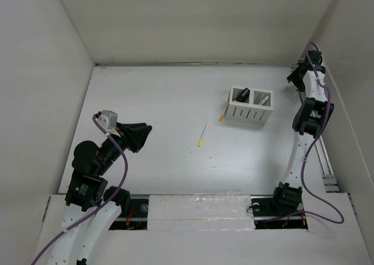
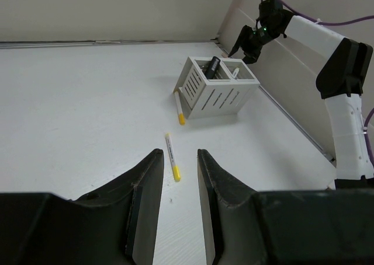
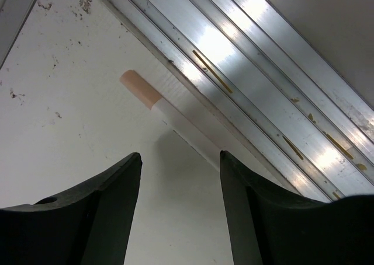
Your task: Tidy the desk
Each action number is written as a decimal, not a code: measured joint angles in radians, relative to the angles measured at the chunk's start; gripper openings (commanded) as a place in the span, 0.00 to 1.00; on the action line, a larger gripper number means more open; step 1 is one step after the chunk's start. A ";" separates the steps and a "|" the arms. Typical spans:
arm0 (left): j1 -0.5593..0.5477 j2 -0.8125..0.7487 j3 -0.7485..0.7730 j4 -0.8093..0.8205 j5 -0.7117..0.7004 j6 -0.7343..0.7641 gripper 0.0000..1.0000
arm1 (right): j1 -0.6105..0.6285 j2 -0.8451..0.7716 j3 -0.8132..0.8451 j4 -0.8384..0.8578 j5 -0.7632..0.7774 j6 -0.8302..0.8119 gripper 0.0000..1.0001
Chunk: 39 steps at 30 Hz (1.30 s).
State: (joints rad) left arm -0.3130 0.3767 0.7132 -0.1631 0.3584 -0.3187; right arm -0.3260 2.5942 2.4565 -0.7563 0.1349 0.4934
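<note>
The desk (image 1: 158,101) is a flat white tabletop. A white pen with a yellow cap (image 1: 202,135) lies near its middle. It also shows in the left wrist view (image 2: 172,155), just beyond my fingertips. My left gripper (image 1: 140,135) (image 2: 179,153) is open and empty, low over the desk and left of that pen. My right gripper (image 1: 292,78) (image 3: 180,155) is open and empty at the far right corner. It hovers over a white pen with a peach cap (image 3: 169,116) that lies against the metal rail (image 3: 251,72).
A white slotted pen holder (image 1: 250,105) (image 2: 216,90) stands right of centre, with a black object (image 1: 242,94) in its left compartment. A second yellow-tipped pen (image 1: 222,114) (image 2: 179,107) lies at its left side. White wall panels enclose the desk. The rail (image 1: 326,166) runs along the right edge.
</note>
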 measured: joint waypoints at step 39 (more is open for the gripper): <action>0.000 -0.007 0.000 -0.003 0.000 0.000 0.26 | -0.033 -0.082 -0.114 0.090 0.023 -0.003 0.54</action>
State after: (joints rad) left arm -0.3130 0.3698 0.7132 -0.1658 0.3584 -0.3183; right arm -0.3592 2.5122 2.3421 -0.6659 0.1581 0.4904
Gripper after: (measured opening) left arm 0.262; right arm 0.539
